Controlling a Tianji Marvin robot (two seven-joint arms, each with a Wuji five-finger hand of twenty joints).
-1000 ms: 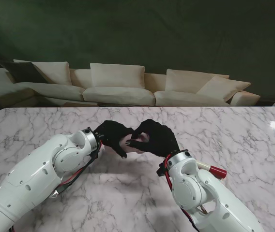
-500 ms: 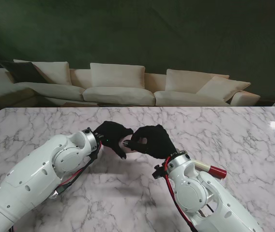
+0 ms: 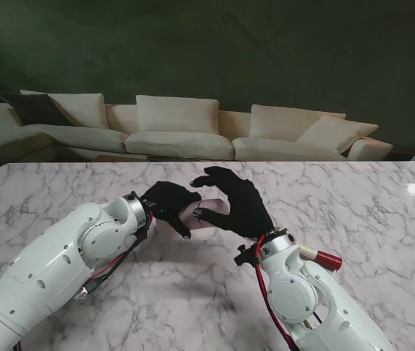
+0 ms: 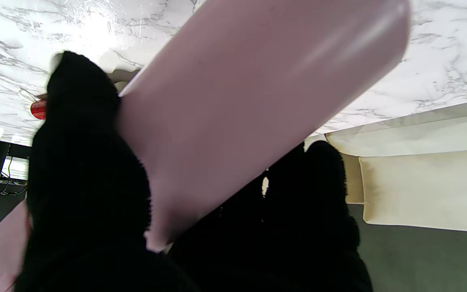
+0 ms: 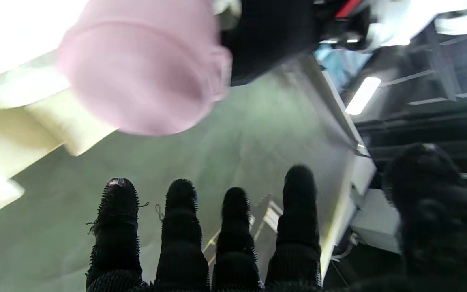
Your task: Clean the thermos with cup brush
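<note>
The left hand [image 3: 169, 205] is gripping the pink thermos [image 3: 195, 215], fingers [image 4: 314, 190] and thumb wrapping round its body, holding it above the marble table [image 3: 353, 197]. The right hand [image 3: 235, 200] is hovering just beside the thermos, at its capped end [image 5: 144, 73], fingers [image 5: 181, 227] spread and grasping nothing. The cup brush is lying on the table beside the right arm.

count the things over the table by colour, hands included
black: 2, the left hand and right hand
pink: 1, the thermos held in the left hand
red: 1, a red-tipped item beside the right arm
total: 4
</note>
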